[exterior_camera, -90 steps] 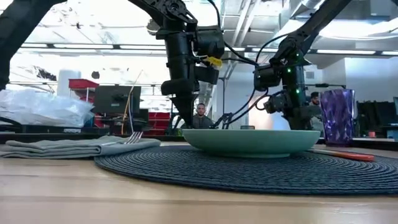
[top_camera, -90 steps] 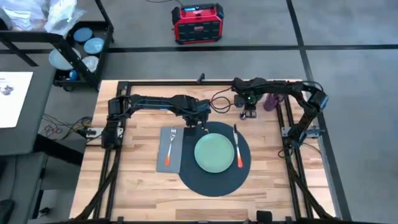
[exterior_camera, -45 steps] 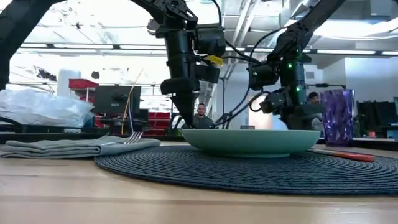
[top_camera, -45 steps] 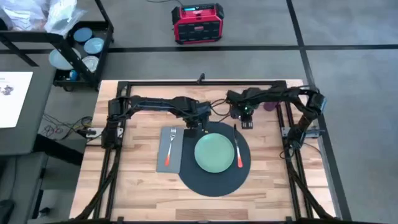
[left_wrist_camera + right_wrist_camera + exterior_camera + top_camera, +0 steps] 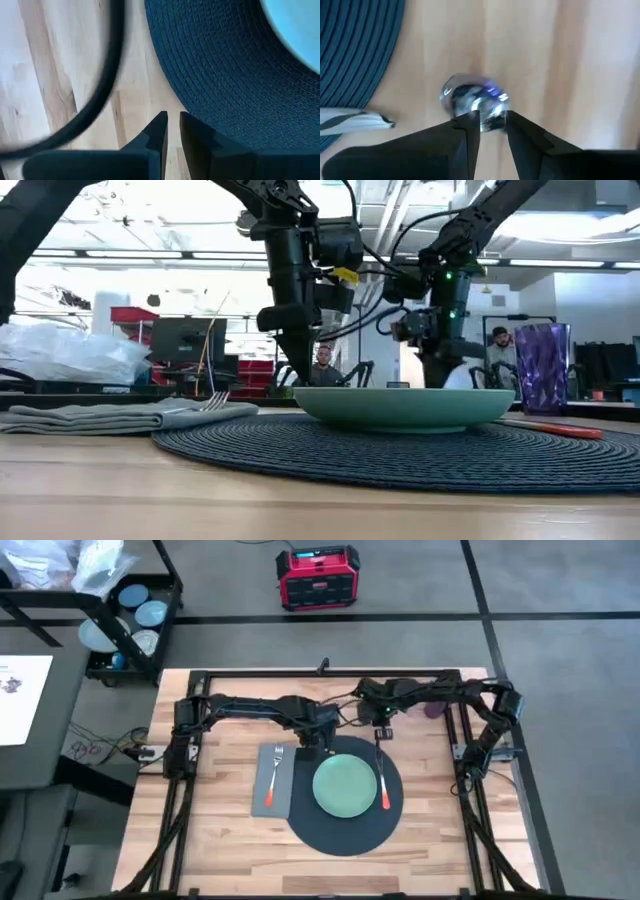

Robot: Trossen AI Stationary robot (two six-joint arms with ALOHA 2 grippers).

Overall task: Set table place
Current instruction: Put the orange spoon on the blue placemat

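A dark round mat [image 5: 345, 825] lies on the table [image 5: 220, 830] with a pale green plate [image 5: 347, 785] on it. To its left a grey napkin [image 5: 283, 785] carries an orange-handled fork [image 5: 272, 780]. An orange-handled knife [image 5: 380, 775] lies on the mat, right of the plate. The purple cup [image 5: 432, 708] stands at the far right. My right gripper [image 5: 380, 730] hovers just beyond the knife's tip, shut on a shiny spoon [image 5: 472, 100]. My left gripper [image 5: 318, 747] is shut and holds nothing, at the mat's far left edge [image 5: 210, 100]. My right gripper pinches the spoon between its two fingers, which point down from above. The spoon's shiny rounded bowl [image 5: 465, 97] sticks out below the fingertips [image 5: 467, 125]. The fingers hide the part they are on. Whether the bowl touches the wood cannot be told.
A black cable [image 5: 100, 95] runs over the wood beside my left gripper. A black cart [image 5: 130, 620] with blue plates and a red box [image 5: 318, 578] stand on the floor beyond the table. Bare wood lies near the front edge [image 5: 220, 870].
My right gripper has moved from beside the purple cup toward the table's left and a little nearer, to just beyond the knife's tip.
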